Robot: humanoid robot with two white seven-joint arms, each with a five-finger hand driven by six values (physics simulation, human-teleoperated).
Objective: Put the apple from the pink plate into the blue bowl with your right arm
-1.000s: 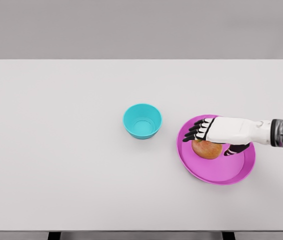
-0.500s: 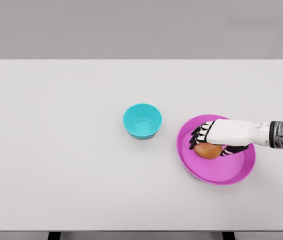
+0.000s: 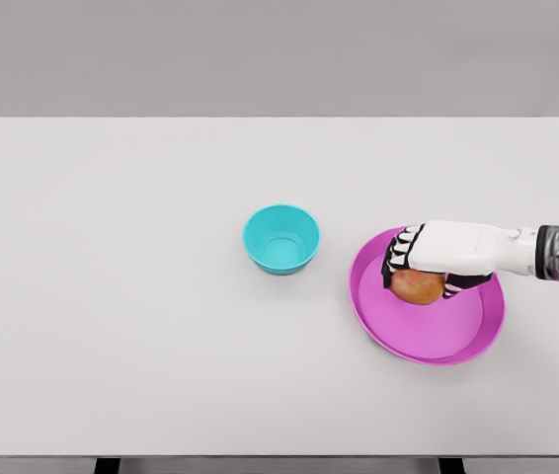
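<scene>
A reddish-orange apple (image 3: 418, 288) hangs just above the pink plate (image 3: 438, 336) at the right of the white table. My right hand (image 3: 420, 271) reaches in from the right edge and is shut on the apple, its black-tipped fingers curled over the apple's left side and the thumb under it. The blue bowl (image 3: 280, 239) stands upright and empty to the left of the plate, about a hand's length from the apple. My left arm does not show.
The white table (image 3: 112, 296) spreads wide to the left and towards the front edge. A grey wall rises behind its far edge.
The fingers of my right hand have curled from spread to closed around the apple. Hand and apple have risen slightly off the plate.
</scene>
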